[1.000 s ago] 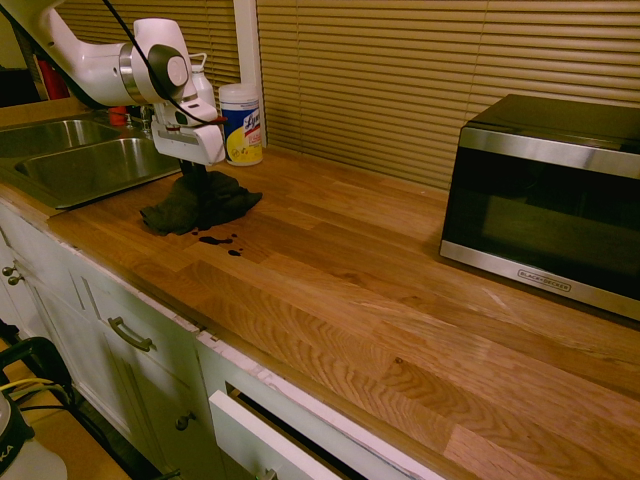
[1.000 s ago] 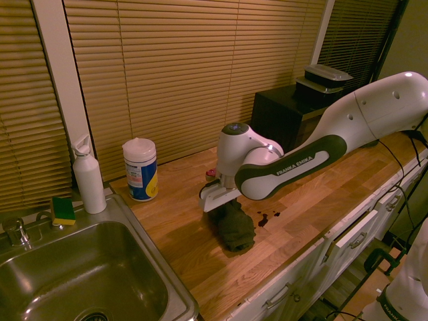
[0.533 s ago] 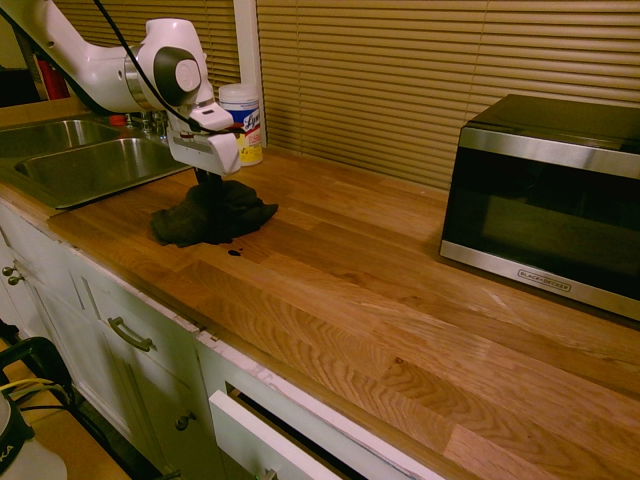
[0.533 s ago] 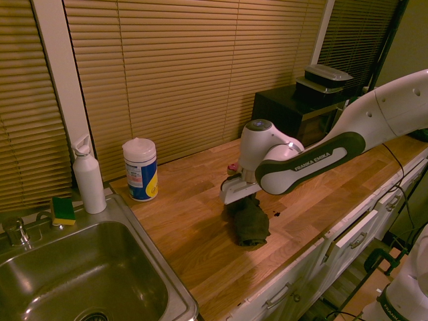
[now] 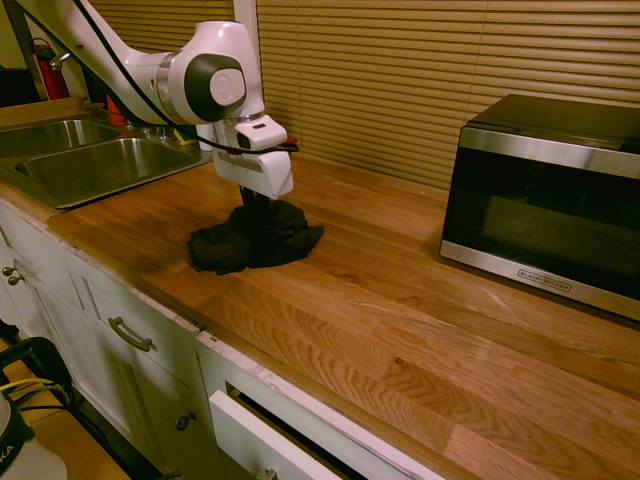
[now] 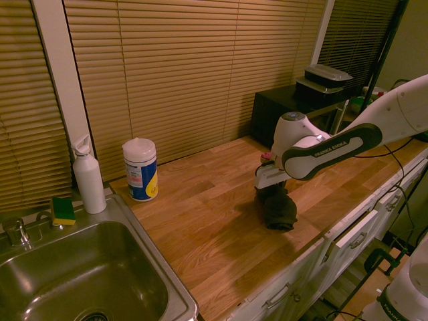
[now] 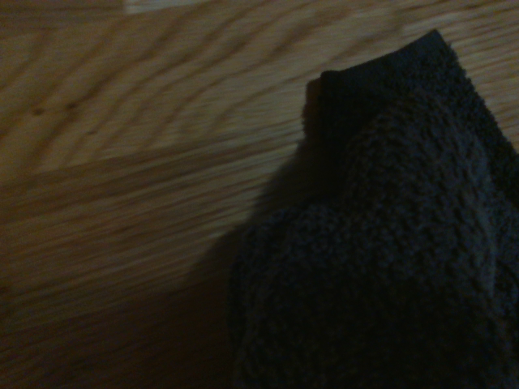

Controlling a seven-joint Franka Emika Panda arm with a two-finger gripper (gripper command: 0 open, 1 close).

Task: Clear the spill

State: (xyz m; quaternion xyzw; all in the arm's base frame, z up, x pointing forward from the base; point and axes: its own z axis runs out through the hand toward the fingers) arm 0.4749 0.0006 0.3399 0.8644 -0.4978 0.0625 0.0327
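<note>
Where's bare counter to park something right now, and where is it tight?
Biggest free patch: the wooden counter between the dark cloth and the microwave, down to the front edge. Also bare: the stretch from the sink and wipes canister across to the cloth. Tight: around the gripper pinning the cloth, and the soap bottle and sponge behind the sink.

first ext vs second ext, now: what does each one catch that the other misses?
Only the first: the microwave's glass front and the drawer fronts face on.
Only the second: the wipes canister, white bottle, sponge and faucet.
Both: the gripper shut on the dark cloth, the wooden counter, the sink, the blinds.
</note>
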